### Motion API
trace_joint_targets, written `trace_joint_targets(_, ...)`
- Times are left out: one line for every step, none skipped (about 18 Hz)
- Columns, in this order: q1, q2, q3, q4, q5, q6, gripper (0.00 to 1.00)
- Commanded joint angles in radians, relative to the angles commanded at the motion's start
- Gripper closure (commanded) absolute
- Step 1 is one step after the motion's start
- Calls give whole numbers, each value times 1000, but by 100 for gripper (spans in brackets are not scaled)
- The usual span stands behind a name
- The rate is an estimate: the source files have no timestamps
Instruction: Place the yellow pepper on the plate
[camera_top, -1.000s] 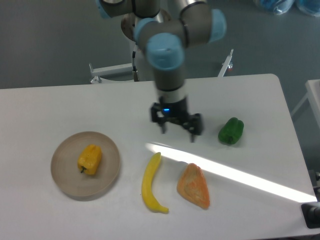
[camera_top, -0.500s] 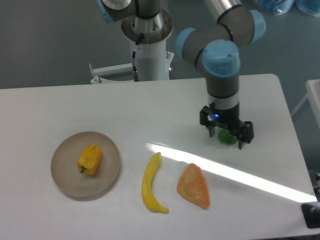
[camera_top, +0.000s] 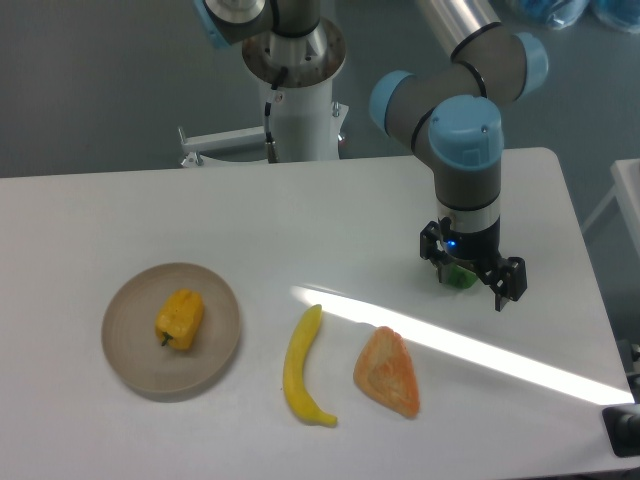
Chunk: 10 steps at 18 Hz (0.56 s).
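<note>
The yellow pepper (camera_top: 180, 317) lies on the tan plate (camera_top: 131, 353) at the table's left, stem toward the front. My gripper (camera_top: 474, 276) is far to the right of the plate, open, its fingers high above the green pepper (camera_top: 460, 277), which is mostly hidden behind them. The jaws hold nothing that I can see gripped.
A yellow banana (camera_top: 302, 366) lies in the front middle, and an orange wedge-shaped piece (camera_top: 387, 372) lies to its right. A bright strip of light crosses the white table (camera_top: 120, 220) diagonally. The arm's base column (camera_top: 298, 95) stands behind the table.
My gripper has moved from the table's middle to the right and now stands over the green pepper. The yellow pepper and the plate have not moved.
</note>
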Motion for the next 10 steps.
trace_joint_targets(0, 2, -2, 0, 0, 0, 0)
trace_joint_targets(-2, 2, -2, 0, 0, 0, 0)
trace_joint_targets(-2, 2, -2, 0, 0, 0, 0)
trace_joint_targets(-2, 2, -3, 0, 0, 0, 0)
trace_joint_targets(0, 3, -5, 0, 0, 0, 0)
trace_joint_targets(-2, 3, -6, 0, 0, -2, 0)
trace_joint_targets(-2, 3, -5, 0, 0, -2, 0)
trace_joint_targets(-2, 3, -6, 0, 0, -2, 0)
trace_joint_targets(-2, 2, -8, 2, 0, 0, 0)
trace_joint_targets(-2, 2, -8, 2, 0, 0, 0)
